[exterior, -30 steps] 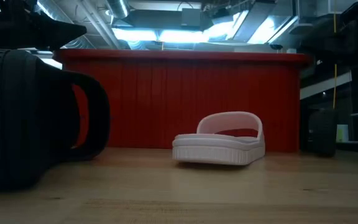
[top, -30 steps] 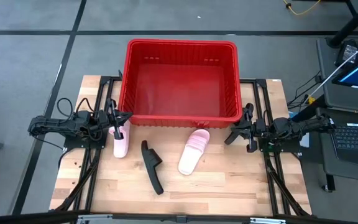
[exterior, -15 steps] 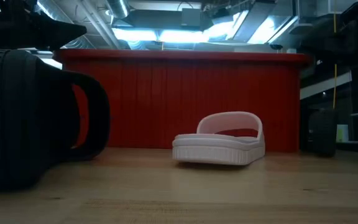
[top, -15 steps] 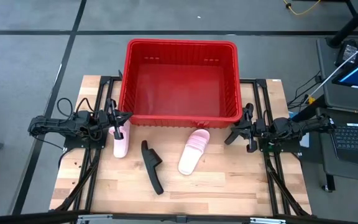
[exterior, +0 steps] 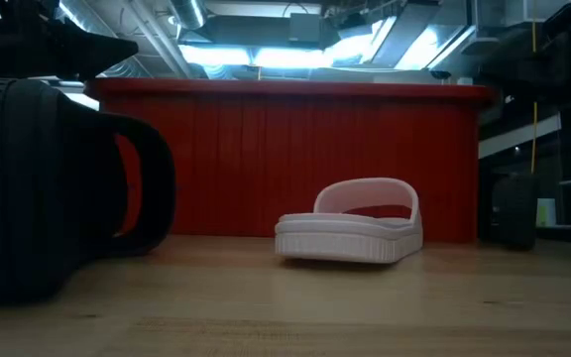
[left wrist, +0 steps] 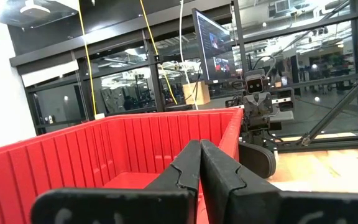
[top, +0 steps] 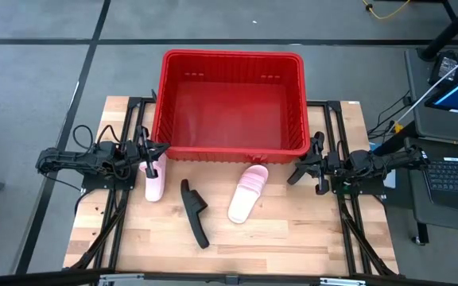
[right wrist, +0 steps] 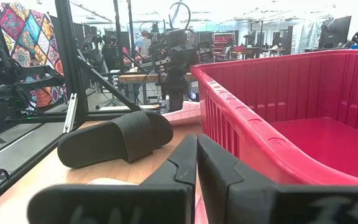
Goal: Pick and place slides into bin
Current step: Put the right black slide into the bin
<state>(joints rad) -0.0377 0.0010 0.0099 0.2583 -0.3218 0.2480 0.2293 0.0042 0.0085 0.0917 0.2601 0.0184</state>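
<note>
The red bin [top: 233,103] stands at the table's far middle. A pale pink slide [top: 248,193] lies sole-down in front of it and also shows in the low view [exterior: 350,233]. A black slide [top: 194,211] lies to its left, large in the low view [exterior: 57,188] and visible in the right wrist view [right wrist: 114,137]. Another pale pink slide [top: 155,181] lies by the bin's near left corner. A second black slide shows partly under my right gripper. My left gripper [top: 164,148] is shut and empty beside the bin's near left corner [left wrist: 199,149]. My right gripper [top: 295,171] is shut and empty by the near right corner [right wrist: 196,146].
Bare wood lies along the table's near edge [top: 293,238]. Black frame rails [top: 110,230] run down both sides of the table. A desk with a laptop [top: 452,171] stands beyond the right edge. The bin's wall [right wrist: 253,143] rises close beside my right gripper.
</note>
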